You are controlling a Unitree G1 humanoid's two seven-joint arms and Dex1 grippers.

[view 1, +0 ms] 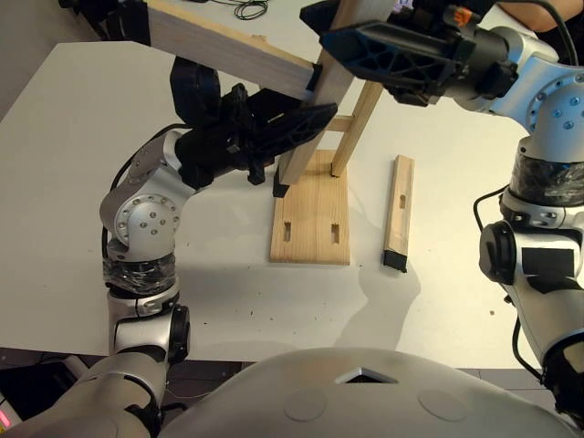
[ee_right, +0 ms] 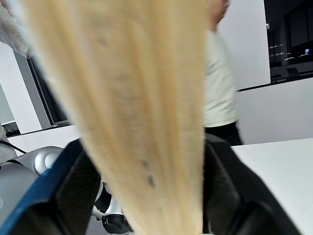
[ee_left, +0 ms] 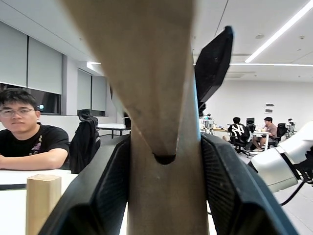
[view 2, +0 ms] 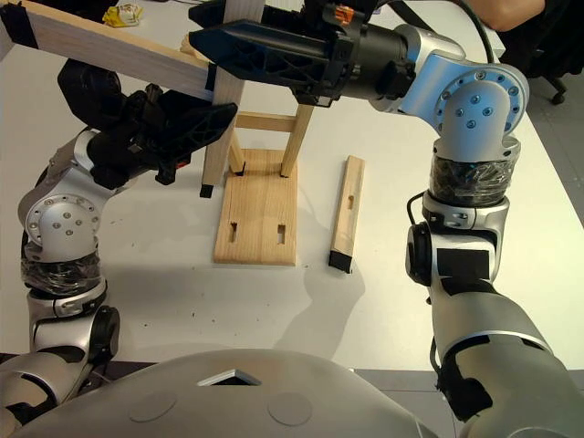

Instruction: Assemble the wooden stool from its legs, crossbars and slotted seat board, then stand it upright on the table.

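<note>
The slotted seat board [view 1: 310, 219] lies flat on the white table. At its far end stands a tilted frame of two legs [view 1: 356, 128] joined by a short crossbar [view 1: 338, 123]. My left gripper [view 1: 294, 128] is shut on the lower part of a separate leg above the board. My right gripper [view 1: 351, 50] is shut on the same leg higher up. A long wooden bar [view 1: 228, 47] runs from that leg up toward the far left. The wood [ee_left: 164, 186] sits between black fingers [ee_left: 110, 196] in the left wrist view, and pale wood [ee_right: 142, 122] between fingers [ee_right: 73, 196] in the right wrist view.
A loose leg with a black foot [view 1: 399, 212] lies on the table right of the seat board. The table [view 1: 82, 182] is bare to the left and at the front. A person sits behind the far table edge.
</note>
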